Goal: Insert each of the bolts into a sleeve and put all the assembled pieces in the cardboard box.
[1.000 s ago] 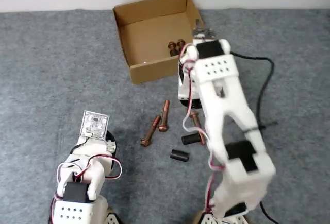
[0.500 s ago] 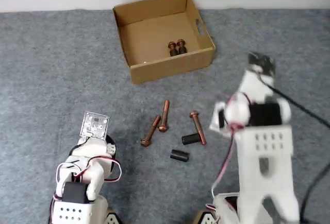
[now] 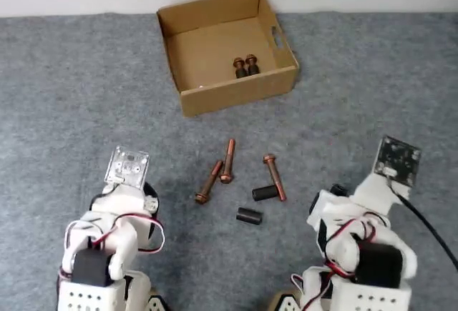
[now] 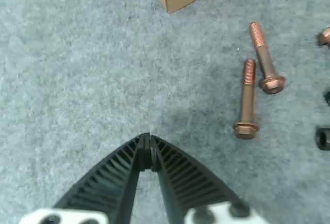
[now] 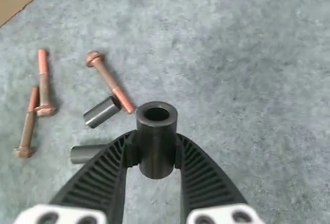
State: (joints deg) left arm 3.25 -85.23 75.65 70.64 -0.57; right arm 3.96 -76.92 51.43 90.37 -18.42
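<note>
Cardboard box stands at 12 o'clock on the grey carpet, and two assembled pieces lie inside it near its 3 o'clock wall, as they did one second ago. At the middle lie the upright bolt, the slanted bolt just at its 7 o'clock and the third bolt, which touches the lying sleeve; the second sleeve lies apart at 6 o'clock. One second ago the right arm was stretched out to the box; now it is folded back at 4 o'clock. The right gripper clamps the black sleeve between both fingers, with its hole upward. The left gripper at 8 o'clock holds nothing, fingertips pressed together, and moved only a little.
</note>
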